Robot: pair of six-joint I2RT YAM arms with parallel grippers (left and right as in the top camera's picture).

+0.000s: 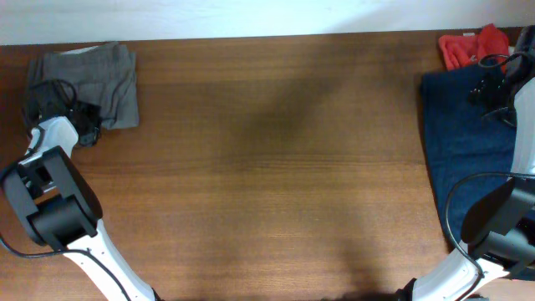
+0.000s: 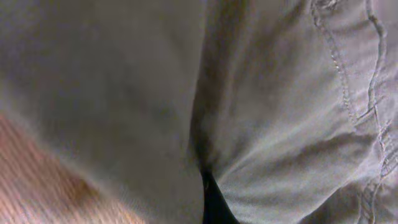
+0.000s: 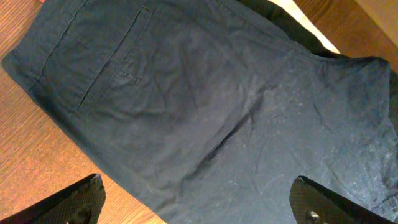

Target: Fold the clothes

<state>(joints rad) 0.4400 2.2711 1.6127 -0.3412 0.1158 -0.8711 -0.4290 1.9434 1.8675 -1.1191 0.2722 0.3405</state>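
Note:
The grey-taupe shorts [image 1: 96,75] lie folded at the table's far left corner. My left gripper [image 1: 82,124] is at their near left edge. In the left wrist view the grey cloth [image 2: 280,112] fills the frame, and its creases gather to a dark finger tip [image 2: 214,202], so the gripper is shut on the cloth. The navy blue shorts [image 1: 464,150] lie spread at the right edge, and the back pocket shows in the right wrist view [image 3: 205,106]. My right gripper [image 3: 199,199] hovers over them, open and empty. It also shows in the overhead view [image 1: 493,88]. A red garment [image 1: 466,46] lies behind the navy shorts.
The wooden table [image 1: 276,167] stretches between the two piles. A pale wall edge runs along the table's back. Black cables loop by both arms.

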